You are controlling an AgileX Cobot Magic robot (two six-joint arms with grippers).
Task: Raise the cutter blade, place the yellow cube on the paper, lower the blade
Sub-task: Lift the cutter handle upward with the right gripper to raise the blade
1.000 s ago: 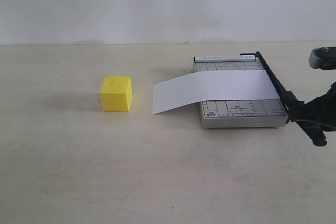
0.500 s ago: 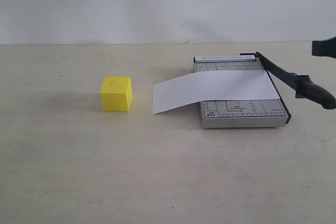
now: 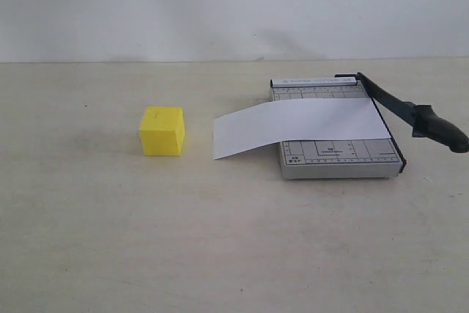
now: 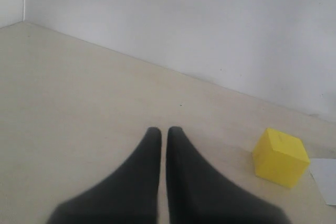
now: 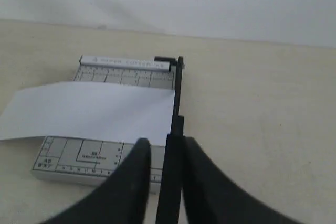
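With the blade (image 3: 399, 108) up, the cube (image 3: 162, 130) sits on the desk (image 3: 220, 240) left of the paper (image 3: 300, 126), nearer the left fingers (image 4: 149, 150), which are pressed together and aimed past it, while the right fingers (image 5: 139, 166) are apart.

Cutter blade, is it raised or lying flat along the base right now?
Raised. The cutter blade slants up from its hinge, and its handle end hangs clear of the grey cutter base rather than lying along the edge.

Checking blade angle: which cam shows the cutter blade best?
Exterior view: the cutter blade shows side-on, hinge to handle, raised off the grey cutter base. Right wrist view sees it end-on and foreshortened, framed by the right end effector. Left wrist view doesn't show it.
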